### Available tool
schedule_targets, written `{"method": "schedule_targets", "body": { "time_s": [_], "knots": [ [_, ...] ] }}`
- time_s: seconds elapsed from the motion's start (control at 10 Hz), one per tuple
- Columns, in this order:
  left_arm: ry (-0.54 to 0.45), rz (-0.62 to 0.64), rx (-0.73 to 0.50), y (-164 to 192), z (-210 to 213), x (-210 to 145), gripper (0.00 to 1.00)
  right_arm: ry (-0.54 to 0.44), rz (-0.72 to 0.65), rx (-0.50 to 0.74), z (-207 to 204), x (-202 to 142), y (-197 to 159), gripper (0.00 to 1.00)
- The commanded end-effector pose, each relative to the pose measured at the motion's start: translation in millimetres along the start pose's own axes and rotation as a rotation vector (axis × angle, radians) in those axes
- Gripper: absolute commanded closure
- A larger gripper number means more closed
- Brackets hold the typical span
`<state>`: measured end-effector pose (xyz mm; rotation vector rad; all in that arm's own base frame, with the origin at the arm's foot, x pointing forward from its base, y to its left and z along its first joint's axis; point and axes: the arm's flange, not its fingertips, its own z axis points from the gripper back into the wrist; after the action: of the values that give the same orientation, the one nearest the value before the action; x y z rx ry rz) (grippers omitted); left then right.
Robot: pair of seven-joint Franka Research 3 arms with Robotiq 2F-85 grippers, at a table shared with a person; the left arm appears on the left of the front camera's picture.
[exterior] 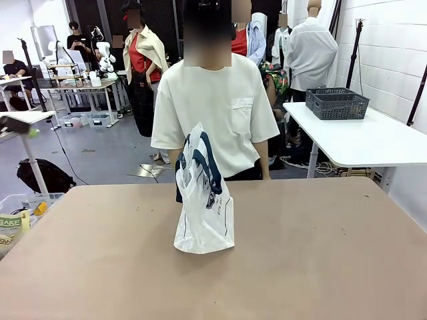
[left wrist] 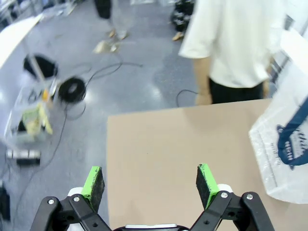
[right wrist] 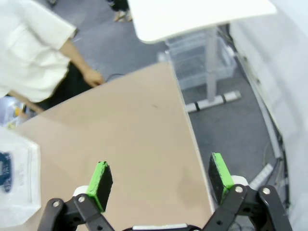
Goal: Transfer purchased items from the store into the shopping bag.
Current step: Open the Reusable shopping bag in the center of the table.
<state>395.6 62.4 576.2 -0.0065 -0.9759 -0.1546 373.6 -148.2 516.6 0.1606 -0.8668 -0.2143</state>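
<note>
Left gripper [left wrist: 149, 179]: you have it poised above the table [exterior: 320, 253], fingers spread wide, holding nothing | right gripper [right wrist: 160, 177]: same wide spread, empty, above the table's 3 o'clock edge | shopping bag [exterior: 203, 200]: upright near table centre, handles up; person [exterior: 213, 107] just behind at 12 o'clock.

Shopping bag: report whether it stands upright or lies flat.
Upright: the bag stands on its base on the table, with its navy handles at the top.
</note>
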Motion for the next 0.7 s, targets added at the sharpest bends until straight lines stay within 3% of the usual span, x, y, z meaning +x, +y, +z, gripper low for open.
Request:
{"method": "schedule_targets", "body": {
  "time_s": [0.0,0.3,0.5,0.6],
  "knots": [
    [-0.021,-0.191,-0.113,-43.8,-15.5,75.1,0.00,0.020,0.117,0.114,38.4,36.5,76.8,0.00],
    [-0.004,-0.377,-0.262,-138.2,-37.6,165.3,0.00,0.174,0.396,0.307,63.9,41.1,218.5,0.00],
    [0.014,-0.330,-0.386,-161.8,-61.3,179.5,0.00,0.277,0.522,0.327,66.1,21.1,263.0,0.00],
    [-0.013,-0.365,-0.266,-175.9,-30.7,161.5,0.00,0.274,0.506,0.285,68.0,17.1,253.8,0.00]
  ]
}}
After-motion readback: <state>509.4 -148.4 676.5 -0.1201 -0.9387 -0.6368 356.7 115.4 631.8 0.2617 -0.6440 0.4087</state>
